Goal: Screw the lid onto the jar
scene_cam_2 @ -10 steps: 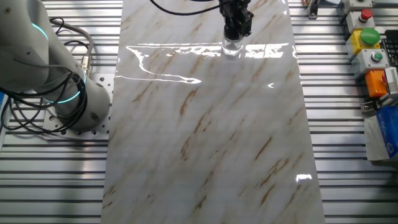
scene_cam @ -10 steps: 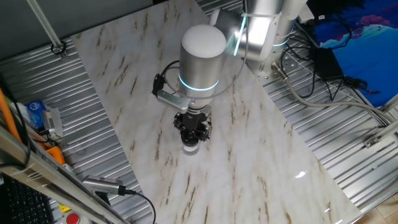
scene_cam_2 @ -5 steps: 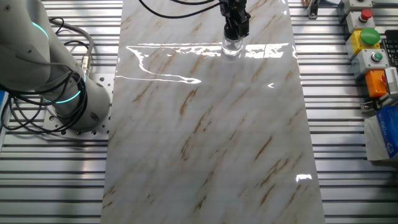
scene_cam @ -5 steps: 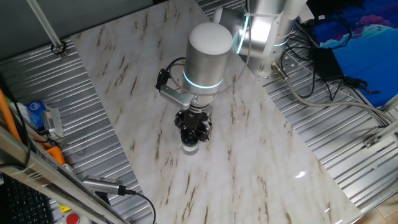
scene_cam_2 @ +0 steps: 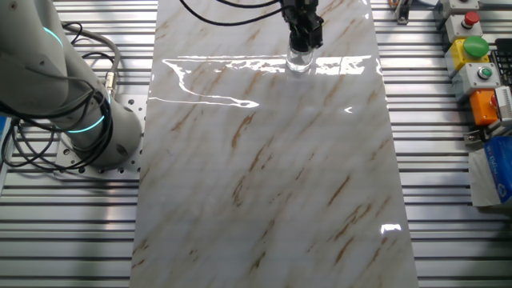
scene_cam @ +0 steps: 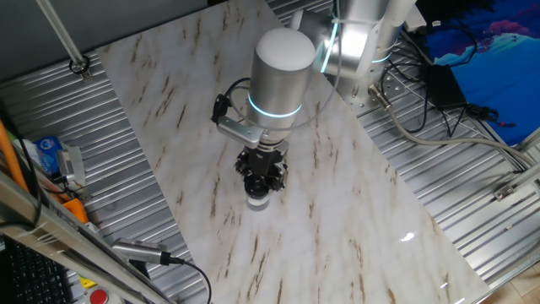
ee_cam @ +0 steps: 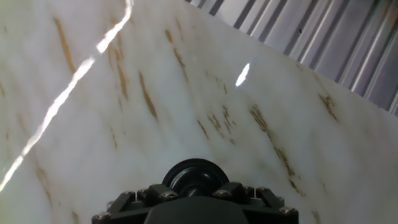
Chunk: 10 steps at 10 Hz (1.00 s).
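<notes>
Fixed cameras showed the lid directly beneath the tool, apparently pinched between its fingers, sitting atop the jar on the marble desk, tool axis vertical over the jar.

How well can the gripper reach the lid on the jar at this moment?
Probably yes: the gripper is directly above the jar and appears to be on the lid already. Nothing else stands near it on the marble table. Whether the jaws are closed is unclear.
</notes>
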Tool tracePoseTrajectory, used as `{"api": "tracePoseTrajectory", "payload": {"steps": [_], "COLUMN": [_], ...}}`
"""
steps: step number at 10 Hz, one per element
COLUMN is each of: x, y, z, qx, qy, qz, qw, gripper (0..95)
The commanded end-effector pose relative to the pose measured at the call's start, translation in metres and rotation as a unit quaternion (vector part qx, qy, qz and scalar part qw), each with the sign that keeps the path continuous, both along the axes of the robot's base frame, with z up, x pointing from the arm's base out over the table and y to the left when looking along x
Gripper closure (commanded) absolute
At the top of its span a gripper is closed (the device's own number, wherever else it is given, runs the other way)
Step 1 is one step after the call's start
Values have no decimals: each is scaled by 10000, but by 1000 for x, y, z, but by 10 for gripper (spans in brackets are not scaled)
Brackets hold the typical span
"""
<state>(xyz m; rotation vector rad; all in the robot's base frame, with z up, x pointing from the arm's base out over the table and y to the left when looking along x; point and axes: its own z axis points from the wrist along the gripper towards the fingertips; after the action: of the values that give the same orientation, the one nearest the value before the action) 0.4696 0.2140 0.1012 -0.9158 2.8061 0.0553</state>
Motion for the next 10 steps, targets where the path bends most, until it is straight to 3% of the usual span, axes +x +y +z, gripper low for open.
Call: {"api": "tracePoseTrajectory", "payload": {"steps": [1,2,3,10], "x": [0,0,0,0], "y": [-1,-1,0,0], "z": [1,1,1,1], "qx": [-119,-114,-238,-238], "qy": [-29,-21,-5,-5], "qz": [85,138,472,472], "qw": [9999,9998,9986,9986], "gripper": [0,0,0,0]}}
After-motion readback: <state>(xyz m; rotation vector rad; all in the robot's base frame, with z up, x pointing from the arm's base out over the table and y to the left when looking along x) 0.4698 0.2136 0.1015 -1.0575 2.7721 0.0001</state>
